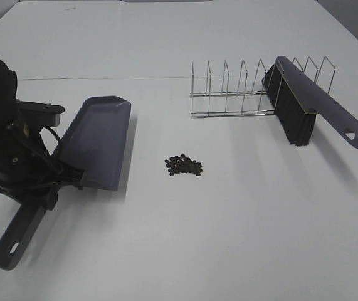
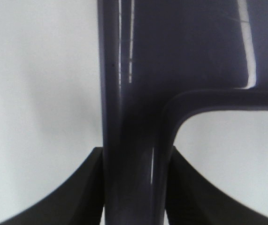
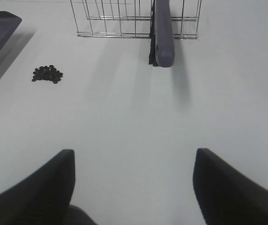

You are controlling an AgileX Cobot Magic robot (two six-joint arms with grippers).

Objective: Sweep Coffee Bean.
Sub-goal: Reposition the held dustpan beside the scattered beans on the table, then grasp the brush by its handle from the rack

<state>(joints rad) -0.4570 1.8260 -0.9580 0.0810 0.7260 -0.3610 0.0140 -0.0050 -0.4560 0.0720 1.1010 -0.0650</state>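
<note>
My left tool (image 2: pixel 134 192) is clamped on the dustpan (image 1: pixel 100 138) handle, w/ one finger (image 2: pixel 84 187) pressed on each side and no gap. The pan is mostly cut off in the left wrist view. In the exterior high view my arm blocks the grip, and I can't tell if the pan touches the desk (image 1: pixel 229 238).

My right tool (image 3: pixel 134 187) is partly open, holding nothing, above bare desk. It's not in the exterior high view.

The coffee bean (image 1: pixel 184 165) pile sits on the desk near the dustpan, apart from it. The brush (image 1: pixel 310 100) leans in the wire rack (image 1: pixel 229 94). Its bristles are barely visible from the right wrist.
</note>
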